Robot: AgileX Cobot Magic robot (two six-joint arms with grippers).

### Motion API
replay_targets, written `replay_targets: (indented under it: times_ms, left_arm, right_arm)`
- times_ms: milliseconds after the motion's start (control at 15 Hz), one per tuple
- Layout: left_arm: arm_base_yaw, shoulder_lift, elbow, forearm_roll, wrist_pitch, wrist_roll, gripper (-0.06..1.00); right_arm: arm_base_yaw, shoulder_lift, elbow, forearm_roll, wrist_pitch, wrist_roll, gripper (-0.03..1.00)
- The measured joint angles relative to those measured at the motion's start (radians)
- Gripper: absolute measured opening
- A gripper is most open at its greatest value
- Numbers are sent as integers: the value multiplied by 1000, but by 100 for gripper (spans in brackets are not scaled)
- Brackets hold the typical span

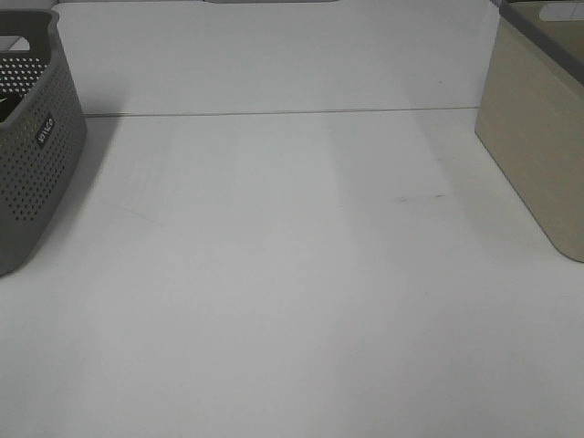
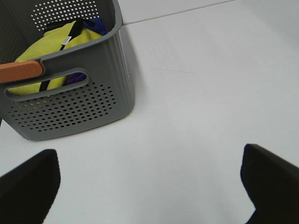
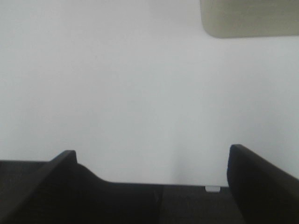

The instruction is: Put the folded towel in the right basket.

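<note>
Right basket (image 1: 534, 137) stands at the right edge of the table, beige, smooth solid walls, a darker grey rim along its top, only partly in view from the high camera; its inside cannot be seen. The right wrist view catches one rounded beige corner of it (image 3: 247, 18), resting on the white surface. Folded towel: not identifiable in any view, so its place cannot be told.
</note>
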Motion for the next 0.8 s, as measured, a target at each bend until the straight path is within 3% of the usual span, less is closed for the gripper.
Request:
replay_targets:
  times_ms: [333,800]
  left_arm:
    - [0,0,0,0,0,0,99]
    - [0,0,0,0,0,0,99]
  right_arm:
    - [0,-257,30,0,-34,-1,78]
    - [0,-330,30,0,-35,-1,78]
